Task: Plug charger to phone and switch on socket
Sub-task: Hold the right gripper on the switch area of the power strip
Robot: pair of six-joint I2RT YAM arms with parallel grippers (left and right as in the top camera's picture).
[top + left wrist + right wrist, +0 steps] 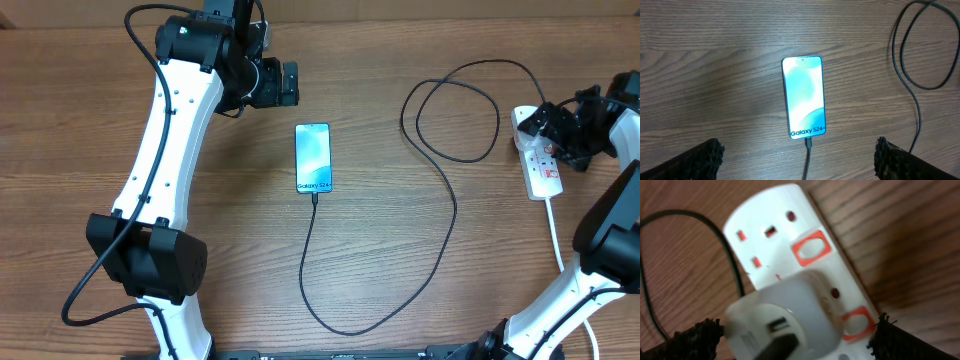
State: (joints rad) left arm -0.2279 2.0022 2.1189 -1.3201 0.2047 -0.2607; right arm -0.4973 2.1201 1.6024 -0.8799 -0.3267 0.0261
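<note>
The phone lies flat mid-table with its screen lit; it also shows in the left wrist view. The black charger cable has its tip in the phone's bottom port and loops right to the white socket strip. My left gripper is open and empty, above and left of the phone; its fingers stand wide apart. My right gripper is open over the strip's far end. In the right wrist view its fingers straddle a white adapter seated in the strip, with the cable's black plug in it.
The strip has red-framed switches, one next to the adapter. Its white cord runs toward the front right. The cable makes a large loop between phone and strip. The table is brown wood.
</note>
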